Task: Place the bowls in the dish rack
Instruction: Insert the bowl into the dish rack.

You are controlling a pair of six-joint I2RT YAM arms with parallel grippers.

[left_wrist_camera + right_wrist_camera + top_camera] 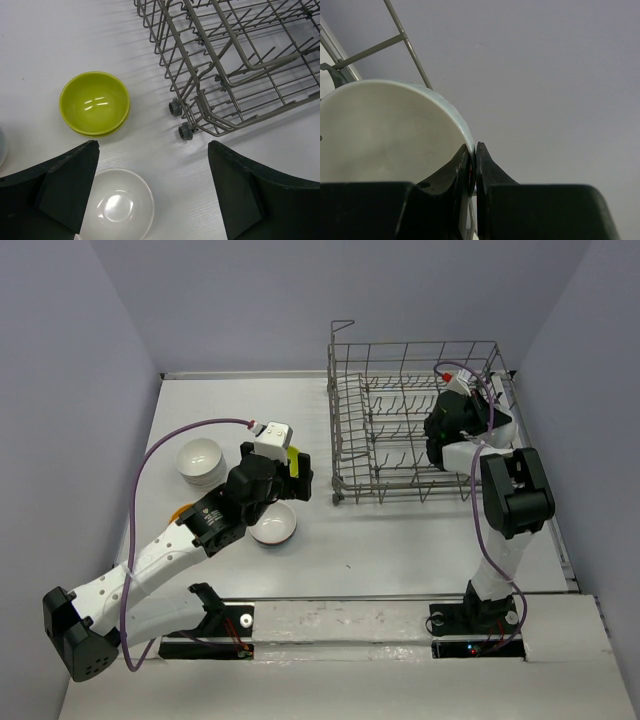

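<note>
The dish rack point(415, 425) stands at the back right; its near corner shows in the left wrist view point(235, 65). My right gripper point(447, 430) is inside the rack, shut on the rim of a white bowl point(385, 130), with its jaws point(473, 156) pinching the edge. My left gripper point(272, 480) is open and empty point(152, 192), hovering left of the rack. Below it a white bowl point(120, 205) point(273, 526) sits on the table, near the left finger point(60, 192). A lime green bowl point(95, 102) sits beyond it, mostly hidden under the gripper in the top view.
A stack of white bowls point(200, 460) stands left of my left gripper. A bit of orange point(181, 510) shows beside the left arm. Rack wires point(405, 40) rise behind the held bowl. The rack's small wheels point(180, 120) rest on the table.
</note>
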